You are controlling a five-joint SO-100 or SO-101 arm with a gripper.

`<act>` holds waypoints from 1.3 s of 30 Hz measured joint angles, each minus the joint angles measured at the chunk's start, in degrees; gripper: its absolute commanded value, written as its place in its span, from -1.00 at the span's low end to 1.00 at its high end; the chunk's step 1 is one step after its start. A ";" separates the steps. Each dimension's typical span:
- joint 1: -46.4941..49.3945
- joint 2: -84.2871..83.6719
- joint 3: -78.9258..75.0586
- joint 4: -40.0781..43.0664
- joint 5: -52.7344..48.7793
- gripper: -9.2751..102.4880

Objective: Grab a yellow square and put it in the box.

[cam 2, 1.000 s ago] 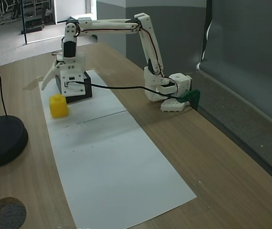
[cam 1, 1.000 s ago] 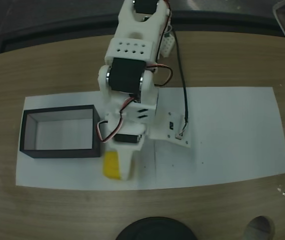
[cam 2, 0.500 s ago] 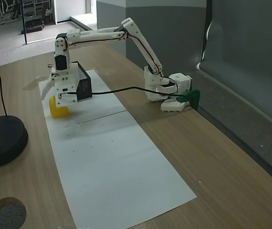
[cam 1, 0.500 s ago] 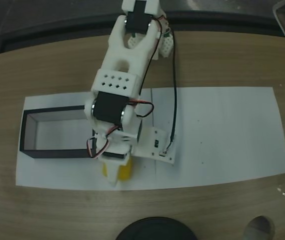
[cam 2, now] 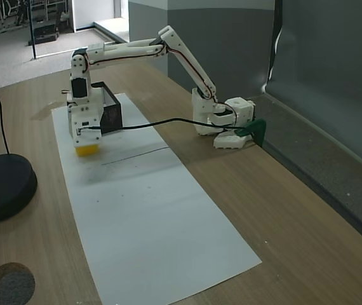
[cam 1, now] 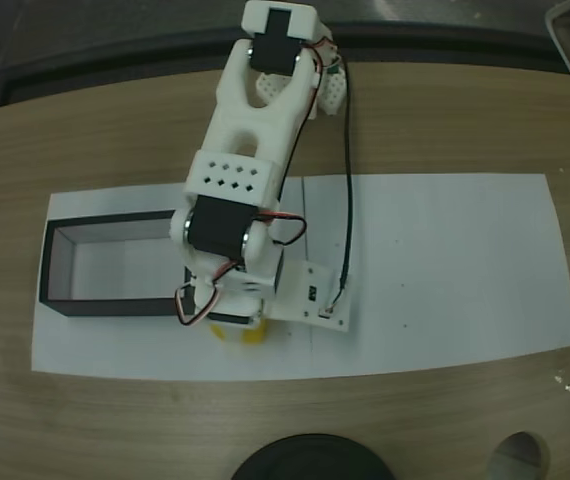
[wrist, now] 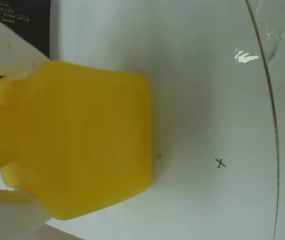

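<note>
Pincer [cam 1: 233, 325], matte white plastic, sits low over the yellow square [cam 1: 237, 333] just outside the box [cam 1: 60, 270], whose thin black walls frame a white inside. Up close, the smooth rounded block [wrist: 77, 140] lies between white fingers [wrist: 12, 47]; whether they clench it, I cannot tell. From the side, it rests on white paper [cam 2: 143, 222] covering the wood-grain bench [cam 2: 282, 210].

One fixed view overhead, another oblique — wrist view close (both share the arm [cam 1: 250, 150]).

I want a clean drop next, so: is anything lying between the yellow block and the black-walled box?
Nothing visible. The small yellow plastic block sits on white paper beside the low black-walled box; only the box's near wall separates them.
</note>
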 measured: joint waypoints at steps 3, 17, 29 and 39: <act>0.00 -0.18 -2.11 1.76 0.00 -0.71; 6.33 13.62 -30.59 14.50 -0.18 -0.71; 21.27 11.78 -25.40 14.50 -4.04 -0.71; 23.91 6.42 -23.20 14.50 -4.04 -0.71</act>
